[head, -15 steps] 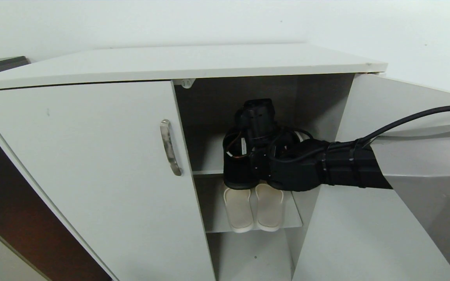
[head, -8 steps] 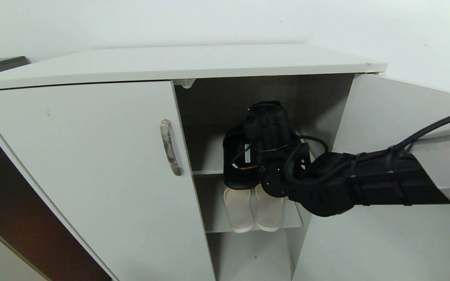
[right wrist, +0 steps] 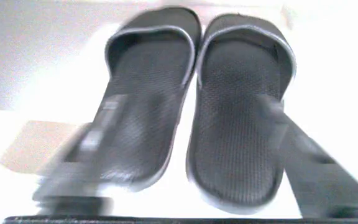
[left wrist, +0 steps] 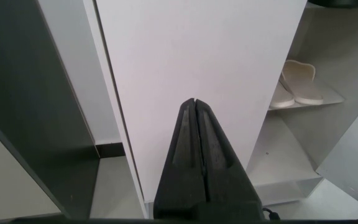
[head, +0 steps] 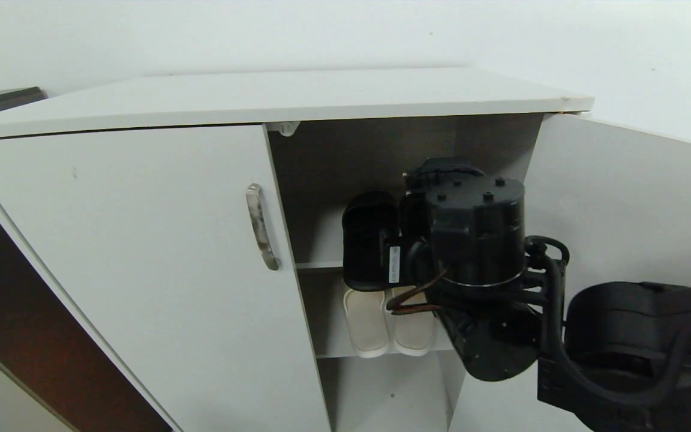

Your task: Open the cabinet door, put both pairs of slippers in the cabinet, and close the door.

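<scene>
Standing side by side on the upper shelf [head: 317,264], directly ahead of the right pincer [right wrist: 194,152]: black slippers [right wrist: 197,106], one pair, lying free. The pincer's fingers are spread wide and hold nothing. Below the pincer, on the lower shelf: white slippers [head: 388,324], one pair. Left pincer [left wrist: 195,109]: fingers pressed together, empty, facing the closed left door [left wrist: 197,50]. Step in hand, by judgement: stowing complete. Next move calls for clearing the right arm from the opening, then swinging the open right door [head: 621,204] closed.

- right arm [head: 621,324]: chunky matte black, round wrist cap [head: 477,228] with small screws [head: 487,195]
- fat black cable [head: 552,324] looping beside it, white sticker [head: 394,264], reddish wires [head: 411,300]
- left gripper [left wrist: 194,102]: black, long tapered fingers [left wrist: 182,149]
</scene>
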Tool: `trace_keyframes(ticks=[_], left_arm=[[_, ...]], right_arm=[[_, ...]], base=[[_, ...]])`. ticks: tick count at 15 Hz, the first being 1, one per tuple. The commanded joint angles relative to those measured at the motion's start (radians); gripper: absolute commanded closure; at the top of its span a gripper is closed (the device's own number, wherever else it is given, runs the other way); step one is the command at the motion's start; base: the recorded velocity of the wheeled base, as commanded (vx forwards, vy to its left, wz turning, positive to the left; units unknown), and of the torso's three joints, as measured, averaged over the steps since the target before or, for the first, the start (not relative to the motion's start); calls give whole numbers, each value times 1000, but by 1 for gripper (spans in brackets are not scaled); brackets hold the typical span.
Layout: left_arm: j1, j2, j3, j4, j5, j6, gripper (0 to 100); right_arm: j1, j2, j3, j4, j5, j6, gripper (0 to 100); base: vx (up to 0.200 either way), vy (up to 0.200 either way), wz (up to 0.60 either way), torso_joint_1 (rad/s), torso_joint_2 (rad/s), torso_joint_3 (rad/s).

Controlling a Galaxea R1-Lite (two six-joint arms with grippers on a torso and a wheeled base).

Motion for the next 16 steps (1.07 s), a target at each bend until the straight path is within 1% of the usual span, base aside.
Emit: trace_keyframes(ticks=[1,2,4,8,16], left_arm=[[0,1,0,-1,0,0,100],[0,1,0,-1,0,0,100],[0,1,0,1,0,0,100],[0,1,0,1,-1,2,100],[0,1,0,1,-1,2,100]], right_arm=[[31,-71,128,-28,5,-3,100],[35,-97,191,-32,18,0,100],[40,-107,224,-32,51,0,100],[40,-95,221,-32,54,1,100],[40,-94,228,-34,52,0,100]], base=[[0,0,0,0,0,0],[0,0,0,0,0,0],[0,0,0,0,0,0],[0,0,0,0,0,0],[-200,0,0,2,2,2]])
